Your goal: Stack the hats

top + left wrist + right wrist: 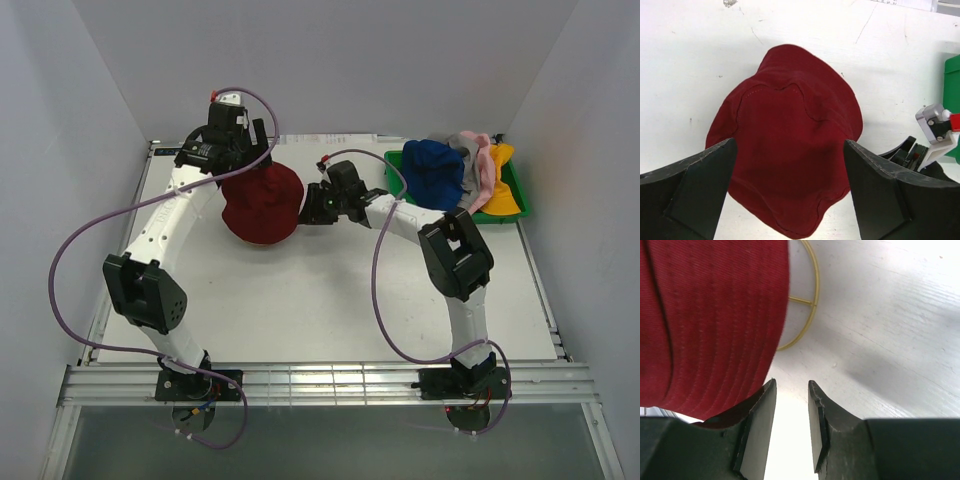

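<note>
I work in a robotics lab cell, not a home or a shop. My left arm [165, 225] and right arm [455, 255] are bolted to an aluminium rail [330, 385] at the near edge of a plain white surface [330, 300], boxed in by blank white panels [330, 60] on three sides. Purple cables [53, 285] loop loose along both arms. What lies out reads as test props: a dark red hat [262, 205], a thin wire ring [812, 295], and a green tray [394, 160] heaped with other soft hats [432, 172].

Table [330, 300] under red hat [262, 205] (tray [394, 160] too)
</note>
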`<move>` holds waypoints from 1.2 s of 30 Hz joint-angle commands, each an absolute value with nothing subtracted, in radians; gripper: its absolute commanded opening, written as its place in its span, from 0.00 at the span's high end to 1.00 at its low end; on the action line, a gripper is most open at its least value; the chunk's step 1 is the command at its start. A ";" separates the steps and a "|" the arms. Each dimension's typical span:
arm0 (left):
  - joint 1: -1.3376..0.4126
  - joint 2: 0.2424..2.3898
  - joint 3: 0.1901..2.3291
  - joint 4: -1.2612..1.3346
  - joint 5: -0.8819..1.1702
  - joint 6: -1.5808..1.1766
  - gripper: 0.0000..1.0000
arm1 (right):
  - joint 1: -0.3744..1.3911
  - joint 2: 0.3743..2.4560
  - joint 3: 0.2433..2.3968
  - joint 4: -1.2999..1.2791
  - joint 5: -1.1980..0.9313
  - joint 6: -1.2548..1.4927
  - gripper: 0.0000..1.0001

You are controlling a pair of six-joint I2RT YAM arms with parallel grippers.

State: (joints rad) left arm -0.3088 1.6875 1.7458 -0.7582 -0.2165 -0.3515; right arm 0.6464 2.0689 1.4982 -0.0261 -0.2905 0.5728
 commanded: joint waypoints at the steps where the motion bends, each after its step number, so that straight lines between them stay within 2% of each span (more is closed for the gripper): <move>1: -0.304 1.686 1.856 -0.784 -0.219 -0.310 0.02 | 0.632 2.010 1.537 -0.081 -0.272 0.560 0.62; 8: -0.304 1.678 1.940 -0.801 -0.197 -0.311 0.02 | 0.608 1.911 1.513 -0.181 -0.212 0.511 0.55; 15: -0.304 1.622 1.948 -0.773 -0.059 -0.360 0.02 | 0.503 1.766 1.607 -0.414 -0.063 0.413 0.41; 21: -0.304 1.539 1.882 -0.715 0.104 -0.414 0.02 | 0.319 1.672 1.614 -0.518 0.035 0.373 0.37; 29: -0.304 1.470 1.763 -0.663 0.232 -0.472 0.02 | 0.115 1.686 1.672 -0.561 0.100 0.299 0.34; 36: -0.305 1.436 1.717 -0.650 0.268 -0.471 0.03 | 0.095 1.729 1.713 -0.571 0.202 0.252 0.34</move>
